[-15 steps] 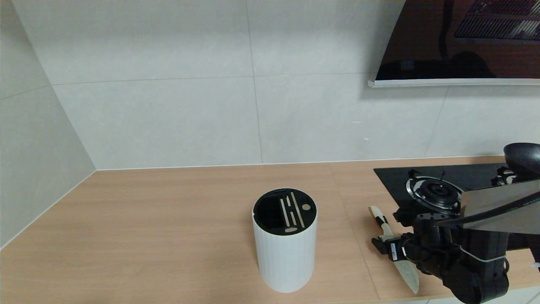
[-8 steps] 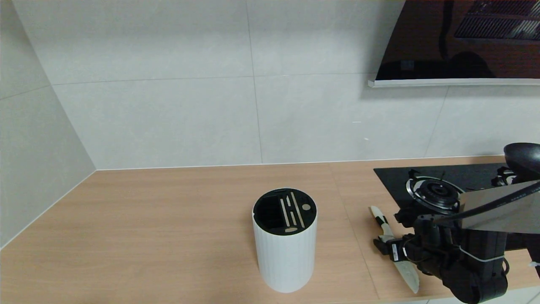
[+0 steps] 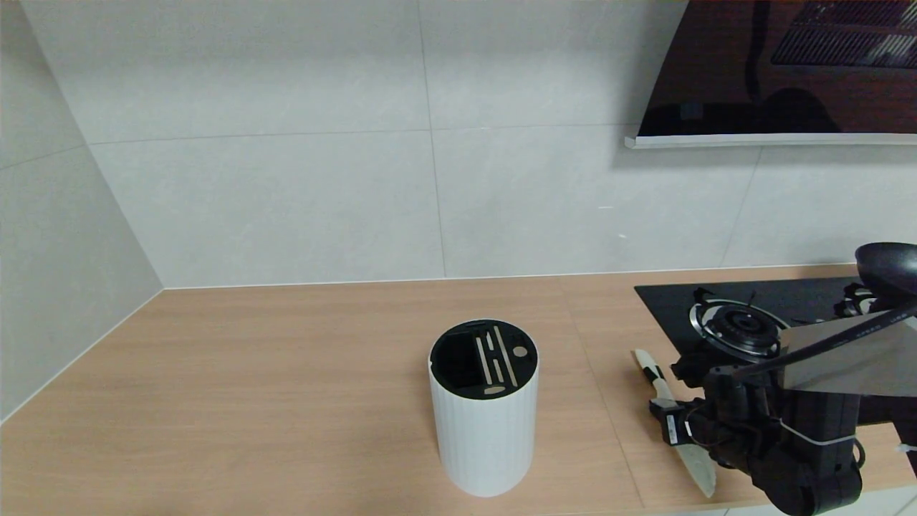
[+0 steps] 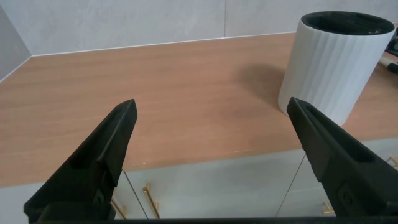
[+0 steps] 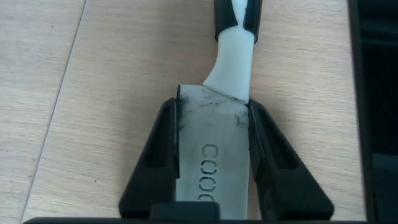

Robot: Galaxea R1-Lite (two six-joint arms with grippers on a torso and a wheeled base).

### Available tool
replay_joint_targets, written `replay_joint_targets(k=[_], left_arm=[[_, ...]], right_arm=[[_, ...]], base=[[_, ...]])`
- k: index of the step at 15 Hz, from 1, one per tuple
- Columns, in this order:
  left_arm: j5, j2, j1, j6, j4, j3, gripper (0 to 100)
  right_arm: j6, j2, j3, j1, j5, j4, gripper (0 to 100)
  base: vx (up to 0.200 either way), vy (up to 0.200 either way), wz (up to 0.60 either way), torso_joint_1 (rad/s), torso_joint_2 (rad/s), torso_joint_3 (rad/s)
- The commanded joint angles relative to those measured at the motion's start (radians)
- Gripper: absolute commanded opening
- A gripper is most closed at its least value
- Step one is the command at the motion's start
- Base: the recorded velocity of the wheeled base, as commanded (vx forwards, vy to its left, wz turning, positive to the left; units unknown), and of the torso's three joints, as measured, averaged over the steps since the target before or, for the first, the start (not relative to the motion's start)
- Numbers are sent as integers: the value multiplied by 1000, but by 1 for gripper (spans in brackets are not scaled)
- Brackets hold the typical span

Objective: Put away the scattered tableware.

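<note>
A knife with a white blade and a black-and-white handle (image 3: 653, 376) lies flat on the wooden counter, just left of the stove. My right gripper (image 3: 680, 430) is down over it, and its two black fingers press on both edges of the blade near the handle. Seen from the right wrist, the knife (image 5: 235, 56) runs between the fingers of the right gripper (image 5: 213, 107). A white ribbed knife holder (image 3: 483, 423) with a black slotted top stands upright left of the knife. My left gripper (image 4: 211, 155) hangs open before the counter's front edge, well short of the holder (image 4: 333, 62).
A black gas stove (image 3: 738, 326) takes up the right of the counter, with a dark pan (image 3: 888, 261) at the far right and a range hood (image 3: 774, 64) above. Tiled walls close the back and left. Bare counter (image 3: 286, 387) stretches left of the holder.
My right gripper's fingers have drawn in against the blade, and the knife has shifted slightly to the right. The holder has stayed put.
</note>
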Motion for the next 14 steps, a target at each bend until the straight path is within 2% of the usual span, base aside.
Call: replay_joint_targets(k=[1, 8, 11, 14], left_arm=[[0, 0, 0, 0, 0, 0, 100], [0, 0, 0, 1, 0, 0, 100], [0, 0, 0, 3, 0, 0, 100], [-3, 0, 0, 27, -2, 2, 100]], right_arm=[[0, 0, 0, 0, 1, 3, 0], [-2, -76, 50, 2, -19, -8, 0], [-3, -165, 98, 5, -18, -105, 0], [-6, -251, 102, 14, -19, -101, 0]], base=[[0, 0, 0, 0, 0, 0], [0, 0, 0, 0, 0, 0], [0, 0, 0, 0, 0, 0], [0, 0, 0, 0, 0, 0]])
